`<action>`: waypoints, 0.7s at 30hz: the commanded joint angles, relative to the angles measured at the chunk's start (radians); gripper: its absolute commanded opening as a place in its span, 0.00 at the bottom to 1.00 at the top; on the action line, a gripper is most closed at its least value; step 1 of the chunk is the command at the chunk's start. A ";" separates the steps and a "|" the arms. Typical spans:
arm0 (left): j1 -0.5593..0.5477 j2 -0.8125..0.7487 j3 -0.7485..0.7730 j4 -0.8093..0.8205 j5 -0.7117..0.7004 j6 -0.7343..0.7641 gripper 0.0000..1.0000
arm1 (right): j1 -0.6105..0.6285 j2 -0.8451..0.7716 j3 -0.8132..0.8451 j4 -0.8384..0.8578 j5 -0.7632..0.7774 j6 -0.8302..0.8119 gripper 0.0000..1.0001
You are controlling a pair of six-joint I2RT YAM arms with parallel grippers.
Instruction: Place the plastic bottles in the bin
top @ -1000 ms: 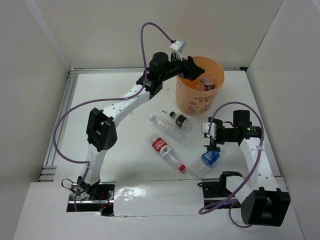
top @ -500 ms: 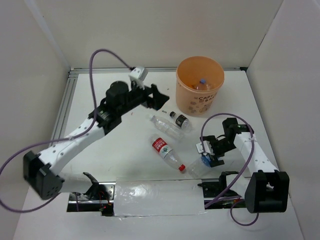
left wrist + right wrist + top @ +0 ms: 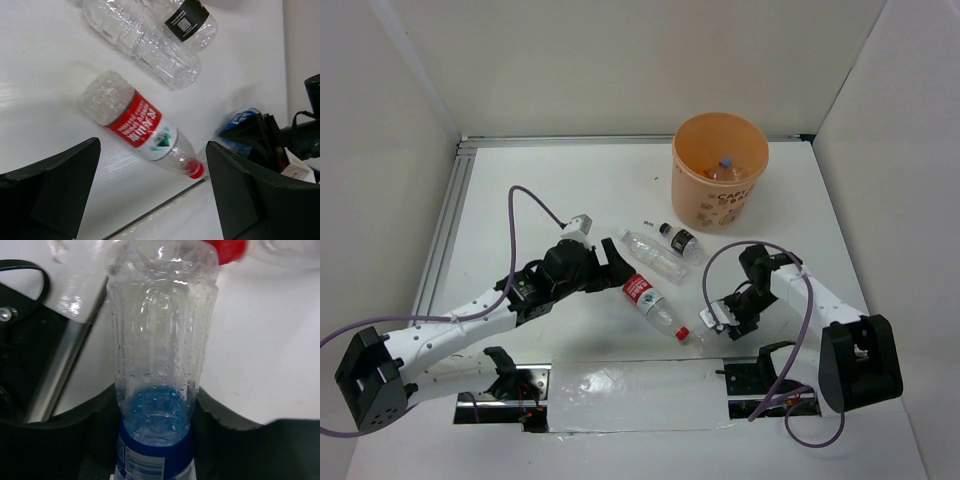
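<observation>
Orange-tan bin (image 3: 692, 200) holds one blue-capped bottle (image 3: 725, 165). Well nearer than the bin, the right gripper (image 3: 156, 407) has its jaws clenched on a blue-label bottle (image 3: 160, 340). Leftward of that, the left gripper (image 3: 152, 146) hangs with its jaws released over a red-label bottle (image 3: 136, 121).

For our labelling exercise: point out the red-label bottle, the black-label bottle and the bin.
red-label bottle (image 3: 141, 123): left wrist view, on its label.
black-label bottle (image 3: 186, 19): left wrist view, on its label.
bin (image 3: 692, 202): top external view, outer side wall.

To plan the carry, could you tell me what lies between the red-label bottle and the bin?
Two bottles lie there, a clear bottle and a black-label bottle, as the top view shows.
</observation>
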 commanded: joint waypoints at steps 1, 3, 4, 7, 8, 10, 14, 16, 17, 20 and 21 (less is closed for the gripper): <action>-0.013 0.011 0.016 0.026 -0.049 -0.173 0.99 | 0.013 0.013 0.108 0.039 -0.066 0.054 0.35; -0.013 0.047 0.025 0.028 -0.049 -0.227 0.99 | -0.006 -0.011 0.242 0.039 -0.151 0.172 0.33; -0.013 0.075 0.039 0.015 -0.036 -0.262 0.99 | -0.015 -0.031 0.342 0.039 -0.214 0.259 0.31; -0.022 0.118 0.067 -0.017 -0.024 -0.302 0.99 | -0.015 -0.040 0.505 0.085 -0.293 0.411 0.30; -0.022 0.133 0.076 -0.040 -0.006 -0.311 0.99 | -0.015 -0.031 0.614 0.085 -0.319 0.486 0.30; -0.022 0.162 0.107 -0.087 -0.006 -0.326 0.99 | -0.015 -0.014 0.717 0.155 -0.382 0.580 0.29; -0.043 0.213 0.127 -0.118 0.017 -0.351 0.99 | -0.015 0.007 0.886 0.437 -0.422 0.950 0.29; -0.054 0.242 0.116 -0.091 0.017 -0.362 0.99 | -0.015 0.007 0.896 0.606 -0.358 1.083 0.32; -0.054 0.253 0.116 -0.072 0.017 -0.362 0.99 | -0.015 0.018 0.896 0.728 -0.331 1.127 0.34; -0.063 0.316 0.116 -0.048 0.017 -0.362 0.99 | -0.015 0.099 0.934 0.815 -0.245 1.169 0.36; -0.063 0.334 0.128 -0.038 0.026 -0.353 0.99 | -0.027 0.152 0.943 0.831 -0.235 1.180 0.36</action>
